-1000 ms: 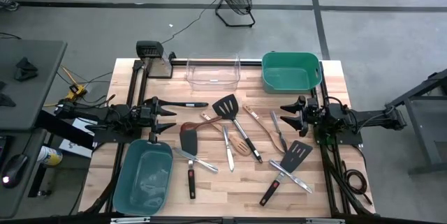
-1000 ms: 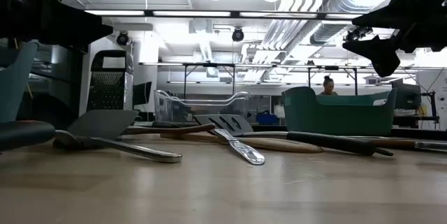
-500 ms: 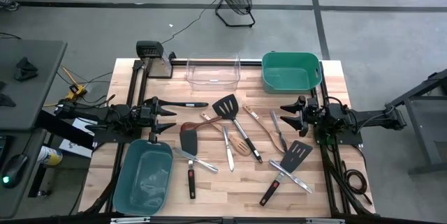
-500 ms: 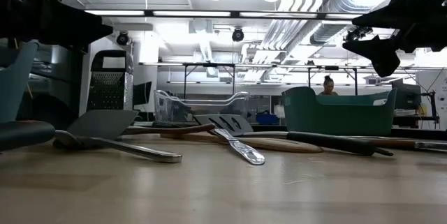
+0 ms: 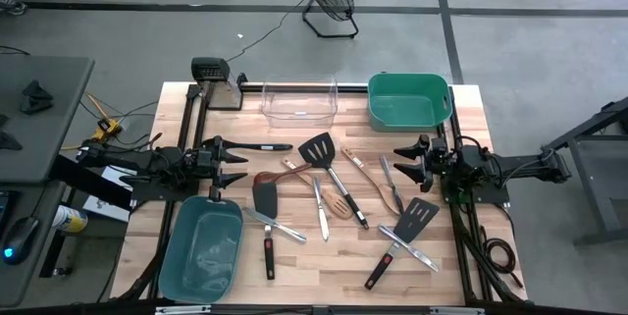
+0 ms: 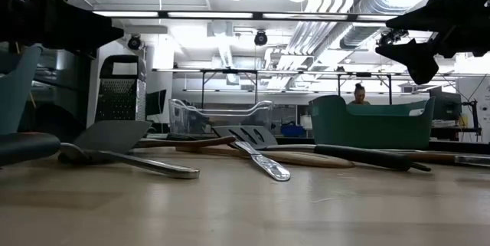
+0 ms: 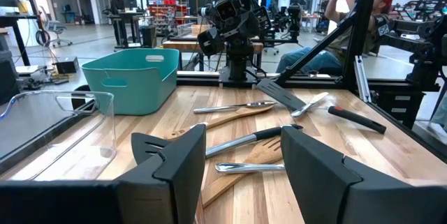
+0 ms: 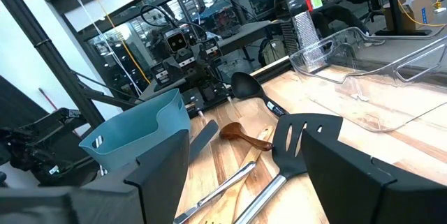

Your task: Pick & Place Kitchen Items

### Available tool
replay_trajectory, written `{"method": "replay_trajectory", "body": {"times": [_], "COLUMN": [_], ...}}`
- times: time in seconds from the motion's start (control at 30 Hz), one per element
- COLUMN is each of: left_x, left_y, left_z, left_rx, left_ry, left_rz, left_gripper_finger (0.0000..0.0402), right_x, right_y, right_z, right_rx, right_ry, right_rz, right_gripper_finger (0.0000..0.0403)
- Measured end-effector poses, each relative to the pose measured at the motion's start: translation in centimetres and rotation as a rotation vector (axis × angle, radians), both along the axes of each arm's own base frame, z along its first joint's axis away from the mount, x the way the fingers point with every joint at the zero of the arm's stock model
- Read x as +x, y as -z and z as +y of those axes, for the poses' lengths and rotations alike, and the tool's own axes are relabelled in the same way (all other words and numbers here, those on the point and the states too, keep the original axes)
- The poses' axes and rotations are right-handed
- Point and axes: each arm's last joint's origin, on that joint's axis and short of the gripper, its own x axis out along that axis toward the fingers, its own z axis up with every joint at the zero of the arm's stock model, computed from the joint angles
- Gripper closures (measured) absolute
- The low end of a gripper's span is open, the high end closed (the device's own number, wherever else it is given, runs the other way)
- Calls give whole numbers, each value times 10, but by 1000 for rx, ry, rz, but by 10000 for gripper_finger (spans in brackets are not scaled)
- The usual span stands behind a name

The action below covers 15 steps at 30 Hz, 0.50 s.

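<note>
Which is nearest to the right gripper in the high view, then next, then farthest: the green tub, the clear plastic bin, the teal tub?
From the right gripper:
1. Green tub, back right corner, nearest.
2. Clear plastic bin, back centre.
3. Teal tub, front left, farthest.

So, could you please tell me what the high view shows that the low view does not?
Only the high view shows both arms whole, the left pincer and right pincer open and empty at the table's sides, the whole teal plastic tub and the red-trimmed black turner near the front. Only the low view shows the room behind, with a person beyond the green plastic tub. Both show that green tub, the clear plastic bin, the upright metal grater and the scattered utensils.
</note>
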Motion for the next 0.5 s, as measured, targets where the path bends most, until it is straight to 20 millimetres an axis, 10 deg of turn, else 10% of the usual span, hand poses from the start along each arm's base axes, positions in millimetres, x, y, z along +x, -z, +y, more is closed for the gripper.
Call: {"method": "replay_trajectory", "body": {"times": [0.5], "left_x": [0], "left_y": [0], "left_z": [0], "left_rx": [0], "left_ry": [0], "left_rz": [0], "left_gripper_finger": [218], "right_x": [0], "right_y": [0], "right_z": [3], "right_rx": [263], "right_ry": [-115], "right_rz": [-29], "right_gripper_finger": [135]}}
